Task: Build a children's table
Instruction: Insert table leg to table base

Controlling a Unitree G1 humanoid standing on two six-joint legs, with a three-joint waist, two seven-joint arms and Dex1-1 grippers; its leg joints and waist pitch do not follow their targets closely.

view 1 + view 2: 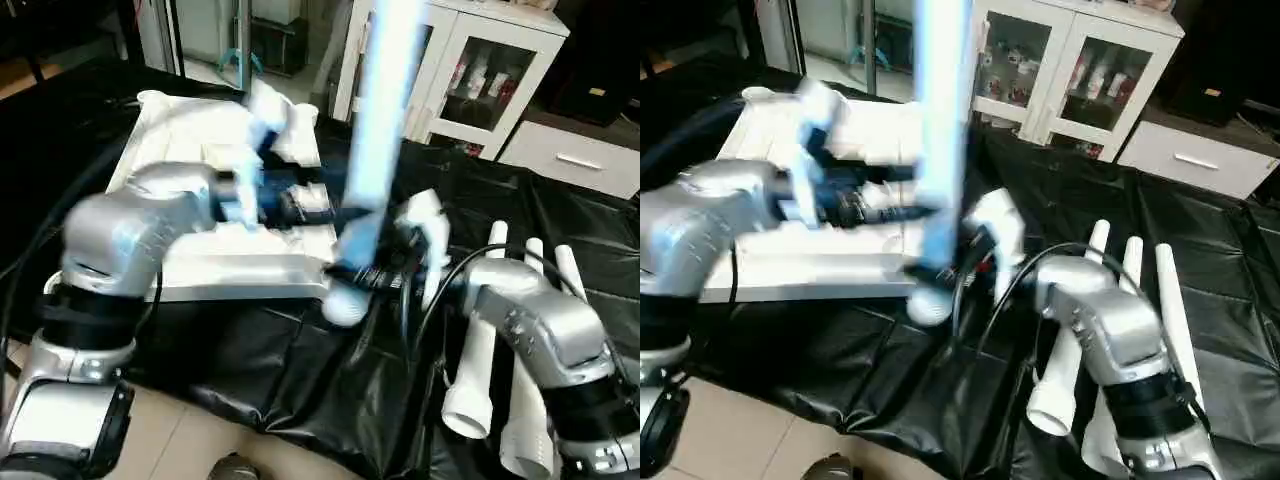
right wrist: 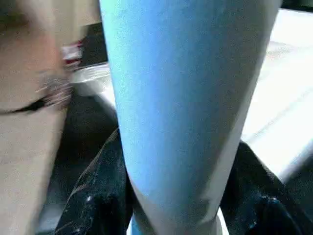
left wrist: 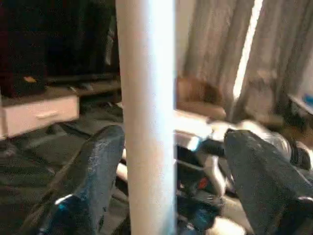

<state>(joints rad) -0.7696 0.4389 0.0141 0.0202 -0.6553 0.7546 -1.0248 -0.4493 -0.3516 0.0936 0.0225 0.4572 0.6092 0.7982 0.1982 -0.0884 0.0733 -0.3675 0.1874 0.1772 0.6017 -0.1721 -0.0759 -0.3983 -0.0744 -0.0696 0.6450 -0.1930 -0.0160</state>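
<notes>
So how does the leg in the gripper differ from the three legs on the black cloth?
The held leg stands upright; the three spare legs lie flat, side by side. The held leg sits between the right gripper's fingers at the tabletop's corner; the spare legs lie untouched. All are white tapered tubes.

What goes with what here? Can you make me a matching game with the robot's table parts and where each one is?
Things:
1. upright leg
2. three spare legs
3. table top
4. right gripper

Places or states:
A. lying flat, underside up, on the black cloth
B. standing up at the table top's near corner
C. lying side by side beside the robot's right arm
D. closed around the upright leg

Pairs: 1-B, 2-C, 3-A, 4-D
</notes>
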